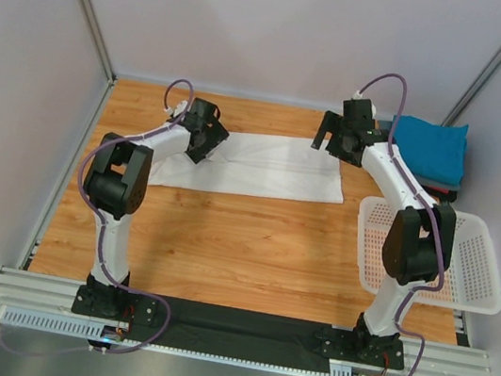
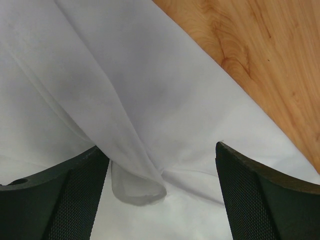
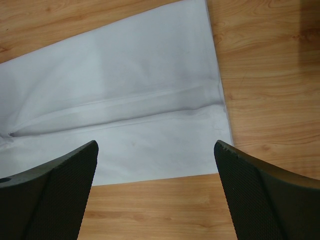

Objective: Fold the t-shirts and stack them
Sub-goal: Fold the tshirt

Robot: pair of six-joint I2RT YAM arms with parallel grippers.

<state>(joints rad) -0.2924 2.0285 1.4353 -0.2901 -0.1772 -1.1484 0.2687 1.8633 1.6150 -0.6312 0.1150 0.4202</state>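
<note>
The white t-shirt (image 1: 273,168) lies as a long folded strip across the far middle of the table. My left gripper (image 1: 199,149) hovers low over its left end, open. In the left wrist view a curled fold of the shirt (image 2: 137,187) lies between the spread fingers (image 2: 65,200) of that gripper (image 2: 162,200), not pinched. My right gripper (image 1: 326,141) hangs above the shirt's right end, open and empty. Its wrist view shows the right gripper (image 3: 156,195) over the shirt's end (image 3: 140,100), with bare wood around its edges. A folded teal t-shirt (image 1: 433,148) sits at the back right on a darker layer (image 1: 445,190).
A white mesh basket (image 1: 490,269) stands at the right edge of the table, beside the right arm. Grey walls close in the table at the back and on both sides. Wood shows in front of the white shirt (image 1: 243,235).
</note>
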